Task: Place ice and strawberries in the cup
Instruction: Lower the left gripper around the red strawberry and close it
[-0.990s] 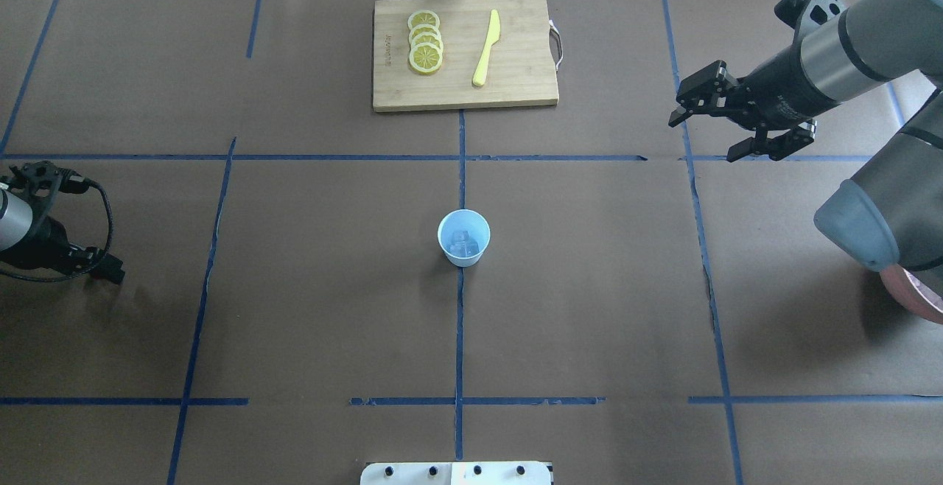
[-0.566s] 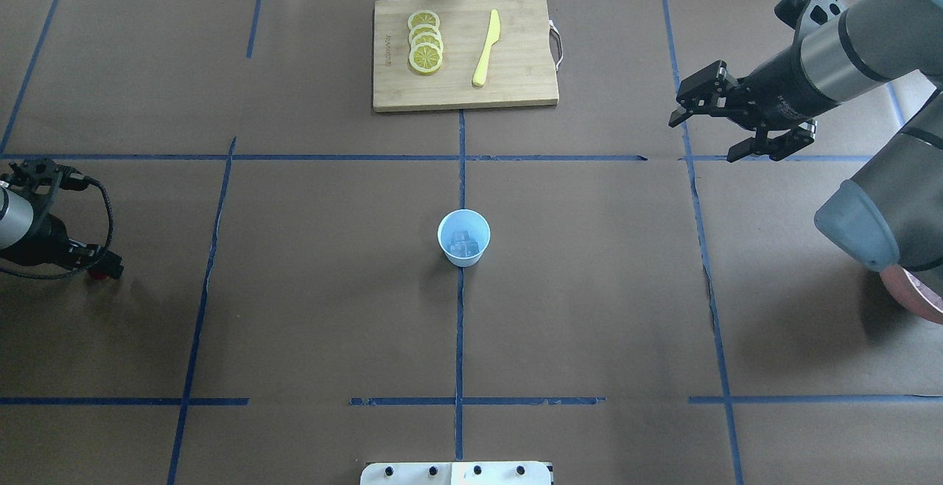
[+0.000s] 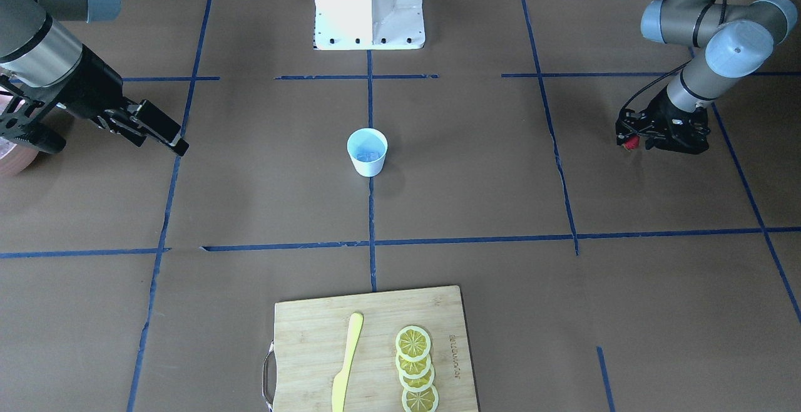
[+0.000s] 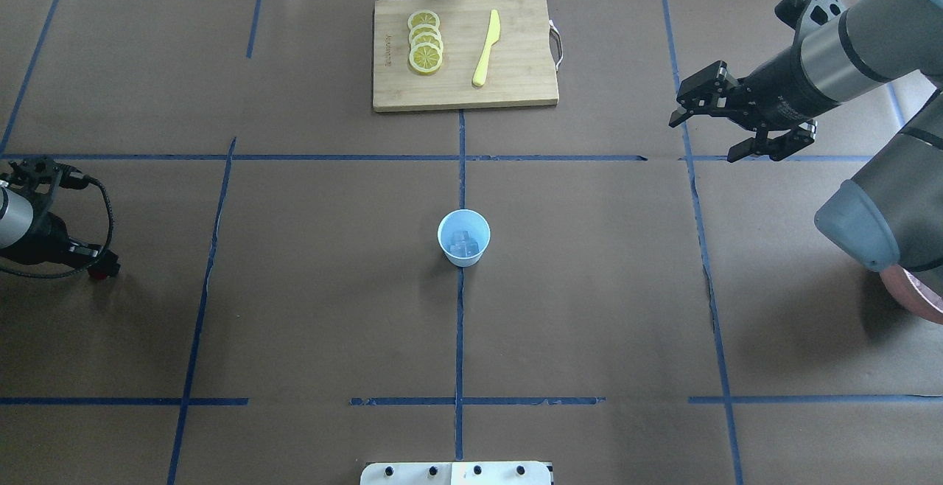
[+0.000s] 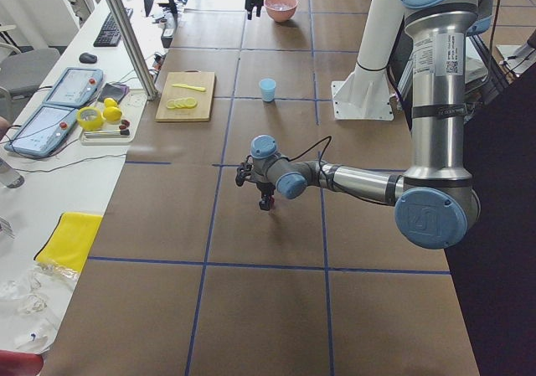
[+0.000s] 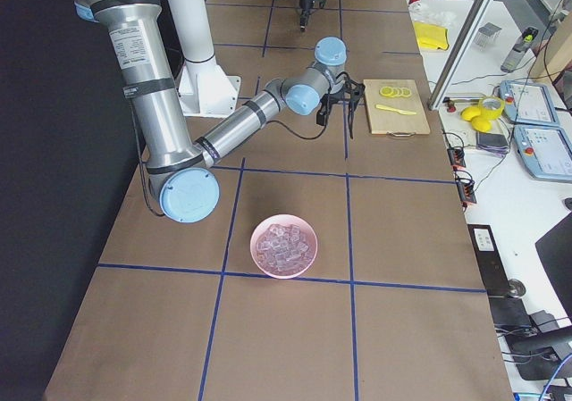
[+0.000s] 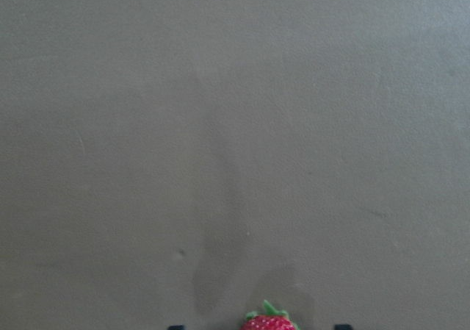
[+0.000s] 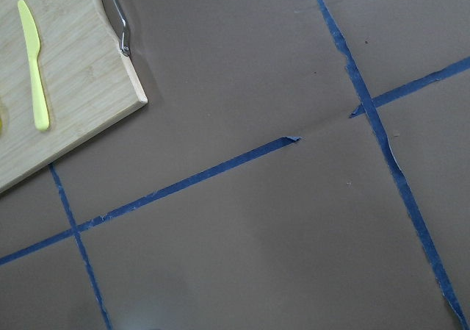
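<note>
The pale blue cup [image 4: 461, 259] stands upright at the table's centre, also seen in the front view [image 3: 367, 166]. Clear ice [image 4: 465, 243] cubes lie inside it. Far to its left, my left gripper [image 4: 103, 270] hangs low over the table, open around a small red strawberry [image 4: 96, 276]. The berry peeks out at the fingertips [image 3: 631, 143] and shows at the bottom edge of the left wrist view [image 7: 268, 322]. My right gripper [image 4: 703, 138] hovers open at the far right with nothing between its fingers.
A wooden cutting board [image 4: 516, 65] at the far middle carries lemon slices [image 4: 426, 43] and a yellow knife [image 4: 486, 49]. A pink bowl [image 6: 259, 232] with several ice cubes sits at the near right, partly under my right arm.
My left gripper has drifted a little to the left, and the red strawberry still shows at its tip. The right arm and the cup have not moved.
</note>
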Tool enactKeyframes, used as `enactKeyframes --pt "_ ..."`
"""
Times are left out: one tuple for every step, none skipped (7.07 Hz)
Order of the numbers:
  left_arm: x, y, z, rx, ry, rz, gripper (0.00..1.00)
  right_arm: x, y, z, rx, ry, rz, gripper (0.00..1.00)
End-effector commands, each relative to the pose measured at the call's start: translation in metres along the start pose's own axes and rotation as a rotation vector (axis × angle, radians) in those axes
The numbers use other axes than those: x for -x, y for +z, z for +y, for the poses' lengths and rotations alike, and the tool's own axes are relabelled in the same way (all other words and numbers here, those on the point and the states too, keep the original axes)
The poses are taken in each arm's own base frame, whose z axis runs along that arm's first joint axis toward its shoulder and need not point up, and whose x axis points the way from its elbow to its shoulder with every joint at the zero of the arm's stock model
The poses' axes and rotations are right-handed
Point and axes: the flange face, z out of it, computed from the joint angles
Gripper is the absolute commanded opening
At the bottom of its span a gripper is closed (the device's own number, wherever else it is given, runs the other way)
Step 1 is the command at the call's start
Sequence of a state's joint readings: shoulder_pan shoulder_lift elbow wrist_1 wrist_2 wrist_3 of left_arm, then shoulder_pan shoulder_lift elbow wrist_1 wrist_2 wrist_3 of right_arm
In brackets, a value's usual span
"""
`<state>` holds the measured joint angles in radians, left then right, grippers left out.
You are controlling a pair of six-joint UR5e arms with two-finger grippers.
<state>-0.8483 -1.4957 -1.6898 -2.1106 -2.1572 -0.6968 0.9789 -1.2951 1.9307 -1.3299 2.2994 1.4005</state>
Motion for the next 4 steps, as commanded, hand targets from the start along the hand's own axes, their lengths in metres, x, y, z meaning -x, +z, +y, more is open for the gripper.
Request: enactKeyframes --pt "-0.001 -0.002 0.0 -0.002 -0.002 0.003 0.07 -0.002 -0.001 0.001 -0.001 0.001 0.0 0.99" --pt "-0.006 -0.005 0.0 -0.002 -0.004 0.017 0.0 -0.002 -0.002 0.001 -0.001 0.001 0.0 0.99" --pt "-0.029 -0.029 -0.003 -0.03 0.02 0.057 0.0 -0.002 -0.006 0.001 -0.004 0.0 -0.005 0.99" --pt "-0.059 -0.057 -0.001 -0.031 0.016 0.136 0.0 -0.008 -0.009 0.003 -0.006 0.0 -0.006 0.99"
